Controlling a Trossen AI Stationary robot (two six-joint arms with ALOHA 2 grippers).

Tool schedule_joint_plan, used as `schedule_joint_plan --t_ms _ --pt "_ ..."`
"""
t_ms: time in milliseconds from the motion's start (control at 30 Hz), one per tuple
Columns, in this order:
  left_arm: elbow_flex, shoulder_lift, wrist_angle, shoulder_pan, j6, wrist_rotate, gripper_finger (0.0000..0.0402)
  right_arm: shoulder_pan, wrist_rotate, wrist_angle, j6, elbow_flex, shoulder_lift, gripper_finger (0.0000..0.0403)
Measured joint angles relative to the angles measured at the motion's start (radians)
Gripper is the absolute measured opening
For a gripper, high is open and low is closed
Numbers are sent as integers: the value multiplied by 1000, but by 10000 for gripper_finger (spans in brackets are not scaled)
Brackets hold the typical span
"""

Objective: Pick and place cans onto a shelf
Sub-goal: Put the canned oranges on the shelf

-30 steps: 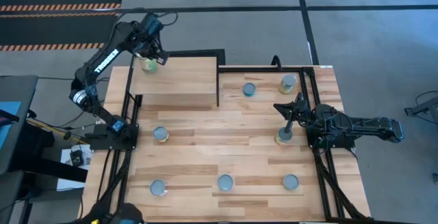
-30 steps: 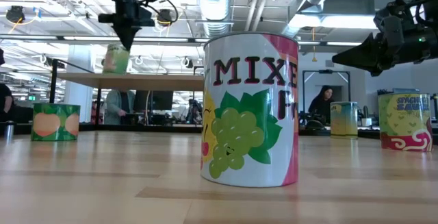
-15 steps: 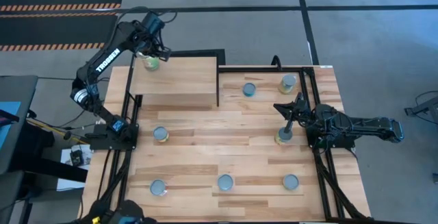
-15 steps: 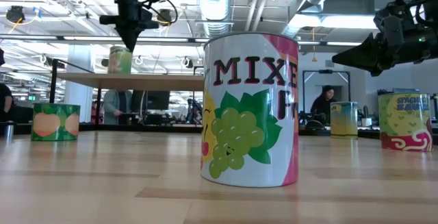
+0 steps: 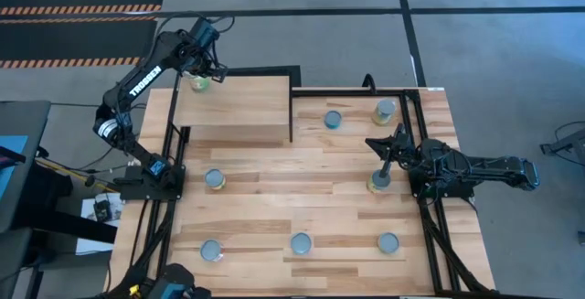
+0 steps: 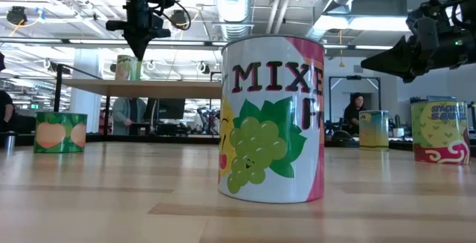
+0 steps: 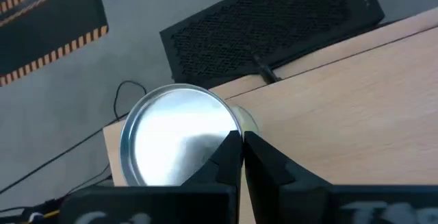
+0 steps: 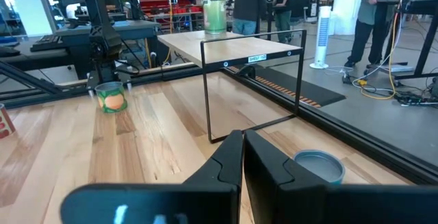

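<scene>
At the upper left of the high view, 1 small green-labelled cylindrical tin (image 5: 197, 83) stands on the pale plywood shelf's (image 5: 242, 112) back corner beneath the closed, empty left gripper (image 5: 203, 69), while the right gripper (image 5: 384, 164), nearly closed, hovers right of centre over another can (image 5: 377, 183), judged rigid, slick and best clasped across its sides.

shiny brushed-metal lid on the can (image 7: 179, 133), glossy printed paper label on the nearest tin (image 6: 272, 119), pale smooth matt plywood shelf (image 5: 245, 107), planked wood table (image 5: 302, 194) with a slight sheen

Bright, even overhead light; soft shadows
</scene>
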Motion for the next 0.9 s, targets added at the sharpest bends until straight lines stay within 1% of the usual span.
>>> schedule_joint_plan --t_ms 133,300,567,667,900 --pt "-3 -3 33 -8 -2 30 4 0 0 0 0 0 0 40" --pt "-3 -4 24 -8 -9 33 9 0 0 0 0 0 0 40" --pt "42 -2 4 -6 -9 37 4 0 0 0 0 0 0 40" --pt "43 -2 2 -5 -11 59 1 0 0 0 0 0 0 40" --pt "43 -2 -10 0 -17 57 0 0 0 0 0 0 0 40"
